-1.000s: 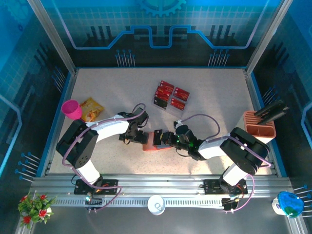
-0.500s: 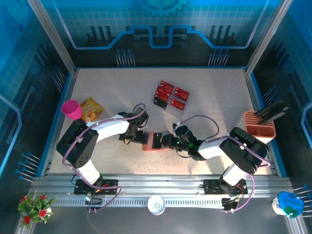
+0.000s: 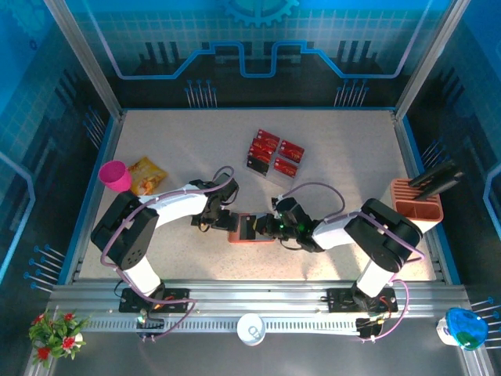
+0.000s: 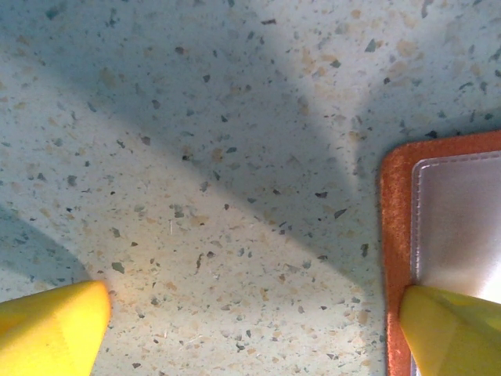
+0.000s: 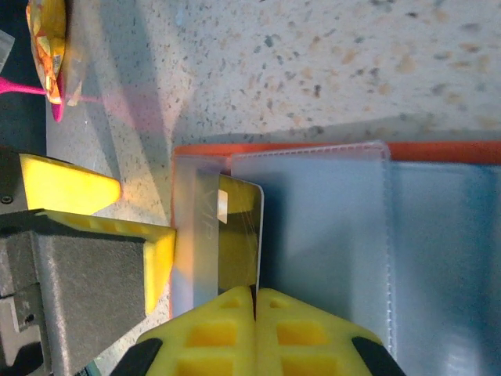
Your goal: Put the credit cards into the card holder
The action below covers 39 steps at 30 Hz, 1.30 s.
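Top external: places the small orange-red folding card holder (image 3: 249, 229) open on the speckled table's (image 3: 352, 157) near half, midway along. Right wrist: finds the right gripper (image 5: 254, 301) closed, tips touching a small glossy rectangular credit card (image 5: 235, 235) half under the clear end pocket (image 5: 200, 227); judges the pocket lies leftward. Finds the left gripper (image 4: 250, 333) spread, one finger on the holder's left edge.

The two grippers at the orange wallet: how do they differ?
The left gripper stands wide open; the right gripper is shut. The left gripper has one finger at the card holder's edge, while the right gripper pinches a card at its clear pocket. Both have yellow fingers.
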Tool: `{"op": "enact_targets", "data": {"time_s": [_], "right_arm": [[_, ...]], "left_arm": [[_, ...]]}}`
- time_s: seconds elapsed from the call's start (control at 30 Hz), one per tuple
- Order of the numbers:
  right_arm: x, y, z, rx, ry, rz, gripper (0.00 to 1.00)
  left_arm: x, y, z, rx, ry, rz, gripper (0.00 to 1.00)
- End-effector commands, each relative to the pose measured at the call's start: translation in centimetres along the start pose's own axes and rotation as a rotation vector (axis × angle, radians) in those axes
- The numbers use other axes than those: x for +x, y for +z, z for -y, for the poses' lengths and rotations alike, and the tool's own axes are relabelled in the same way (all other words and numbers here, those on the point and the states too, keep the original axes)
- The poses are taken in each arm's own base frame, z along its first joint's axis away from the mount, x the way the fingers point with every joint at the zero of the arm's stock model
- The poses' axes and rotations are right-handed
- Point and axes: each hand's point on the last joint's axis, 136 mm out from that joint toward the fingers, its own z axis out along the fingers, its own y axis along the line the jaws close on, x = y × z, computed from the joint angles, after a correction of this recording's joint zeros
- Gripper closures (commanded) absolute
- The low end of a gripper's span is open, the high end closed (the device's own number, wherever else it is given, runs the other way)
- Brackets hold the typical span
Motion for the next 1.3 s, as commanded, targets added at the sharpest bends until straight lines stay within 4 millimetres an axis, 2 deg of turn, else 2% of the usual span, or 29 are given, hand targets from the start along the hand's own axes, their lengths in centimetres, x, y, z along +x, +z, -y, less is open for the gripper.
{"op": "enact_targets", "data": {"time_s": [0.0, 0.13, 0.3, 0.43, 0.6, 0.73, 0.87, 1.13, 1.27], "right_arm": [[1.6, 1.0, 1.3, 0.054, -0.007, -0.097, 1.0], [2.0, 1.6, 0.9, 0.059, -0.022, -0.141, 1.0], [0.8, 0.3, -0.2, 0.057, -0.041, -0.13, 0.7], [-0.9, -1.6, -1.4, 0.048, -0.067, -0.085, 0.64], [-1.4, -2.9, -1.3, 0.098, -0.104, -0.093, 0.67], [-1.5, -2.6, -1.4, 0.13, -0.134, -0.124, 0.8], [-1.7, -2.0, -1.8, 0.146, -0.151, -0.144, 0.88], [-1.3, -0.5, -2.0, 0.168, -0.169, -0.181, 0.9], [-0.6, 0.1, -1.3, 0.191, -0.172, -0.215, 0.91]], "left_arm": [[0.8, 1.3, -0.1, -0.009, 0.005, -0.047, 0.03], [0.5, 1.1, 0.1, -0.002, 0.004, -0.036, 0.03], [-0.3, 0.2, 0.5, 0.014, -0.004, -0.01, 0.03], [-1.7, -1.7, 1.1, 0.057, -0.031, 0.032, 0.03], [-3.6, -4.4, 1.7, 0.122, -0.07, 0.096, 0.02], [-4.0, -5.2, 1.4, 0.139, -0.105, 0.116, 0.02], [-3.2, -4.6, 0.6, 0.122, -0.125, 0.101, 0.02], [-1.6, -2.2, -1.0, 0.051, -0.141, 0.044, 0.02], [-1.1, -1.2, -1.3, 0.031, -0.128, 0.021, 0.02]]}}
